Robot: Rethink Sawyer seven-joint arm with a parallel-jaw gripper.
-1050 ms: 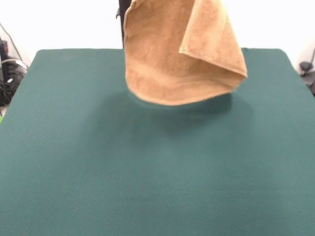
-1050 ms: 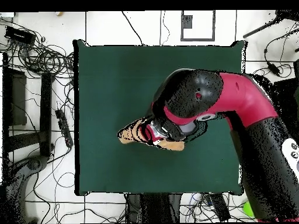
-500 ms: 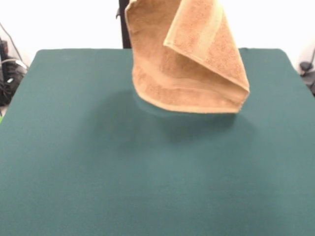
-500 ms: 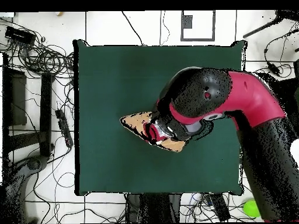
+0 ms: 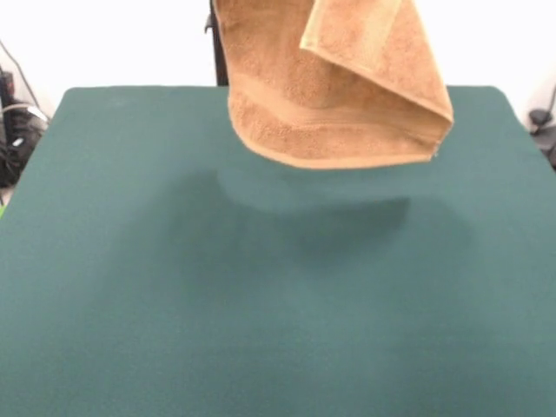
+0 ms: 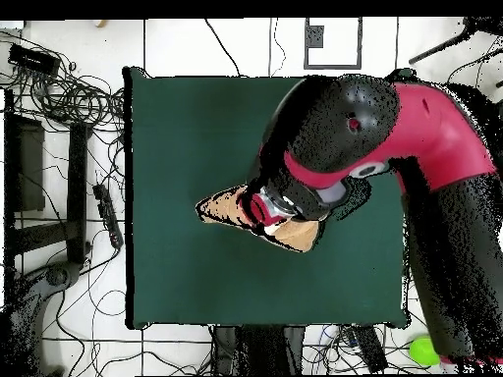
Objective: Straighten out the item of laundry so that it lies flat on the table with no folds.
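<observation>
1. Above the table's middle, the towel (image 5: 334,82) hangs in the air, clear of the green surface; in the front view it fills the top centre and runs off the picture at 12 o'clock.
2. It is not flat: one flap is doubled over the front, its folded edge slanting down toward 4 o'clock, and a woven stripe band runs just above the curved lower hem.
3. Below the hem, toward 6 o'clock, a soft shadow lies on the table (image 5: 174,287), with a strip of bare cloth between hem and shadow.
4. From overhead, the towel (image 6: 228,208) shows only as tan patches at 9 o'clock and 5 o'clock of the arm's wrist, the rest hidden beneath it.
5. The gripper (image 6: 263,210) sits directly over the towel, which dangles beneath it; its grasp is clenched on the cloth.
6. The arm reaches in from 4 o'clock of the overhead view, its red and black bulk over the table's right half.
7. Cables (image 6: 59,93) lie on the floor at 9 o'clock of the table.
</observation>
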